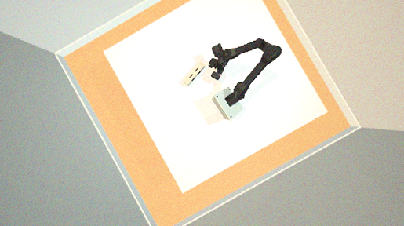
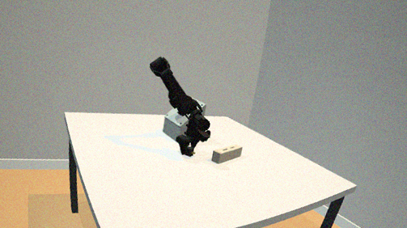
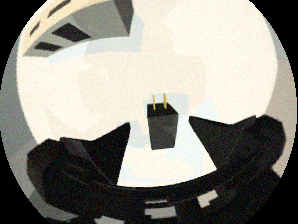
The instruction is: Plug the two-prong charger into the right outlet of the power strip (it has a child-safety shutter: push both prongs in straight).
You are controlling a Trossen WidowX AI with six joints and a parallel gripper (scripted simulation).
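Note:
The black two-prong charger [image 3: 161, 127] lies on the white table [image 1: 191, 150] [image 2: 173, 199], its two brass prongs pointing away from the wrist camera. My gripper [image 3: 160, 121] [image 1: 215, 72] [image 2: 186, 150] is open and low over the table, with one finger on each side of the charger and not touching it. The beige power strip [image 1: 192, 74] [image 2: 227, 153] [image 3: 80, 19] lies a short way beyond, at the upper left of the wrist view, with its outlet slots on the side facing the charger. In the top and exterior views the gripper mostly hides the charger.
The arm's grey base box [image 1: 230, 107] [image 2: 174, 126] stands on the table behind the gripper. The table's edges are far from the work area, and an orange floor [image 1: 107, 114] lies below.

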